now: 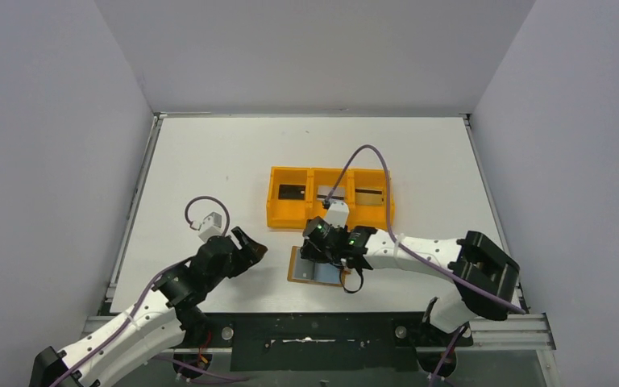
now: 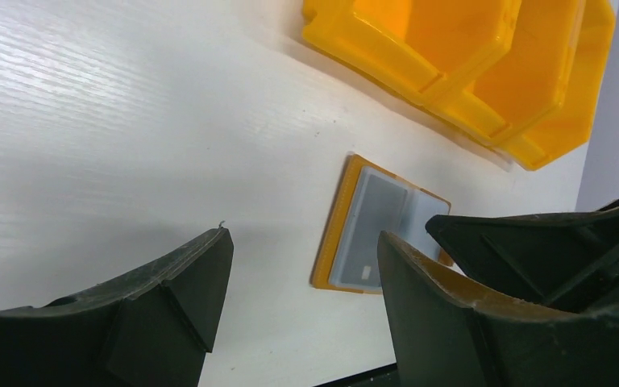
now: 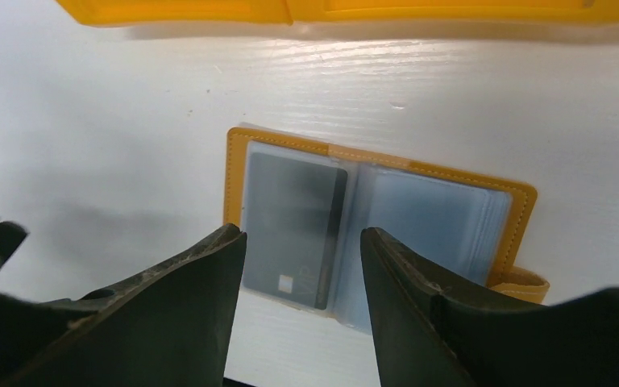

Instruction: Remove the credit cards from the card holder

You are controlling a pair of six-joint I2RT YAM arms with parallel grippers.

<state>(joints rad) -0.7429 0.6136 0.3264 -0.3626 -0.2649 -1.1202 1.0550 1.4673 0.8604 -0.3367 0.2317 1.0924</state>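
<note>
The card holder (image 3: 516, 205) lies open and flat on the white table, tan-orange with clear inner pockets and a snap tab at its right end. A dark grey credit card (image 3: 294, 226) sits in its left pocket; the right pocket (image 3: 431, 222) looks pale blue. My right gripper (image 3: 302, 246) hovers open just above the holder, holding nothing. My left gripper (image 2: 302, 242) stands open to the left of the holder (image 2: 371, 222), apart from it and also holding nothing. From above, the right gripper (image 1: 320, 255) covers part of the holder (image 1: 305, 274).
A bright orange three-compartment tray (image 1: 278, 211) stands just behind the holder, with a dark flat card (image 1: 292, 192) in its left bay, a silver one in its middle bay and a gold one in its right bay. Grey walls enclose the table. The right arm's purple cable arcs over the tray.
</note>
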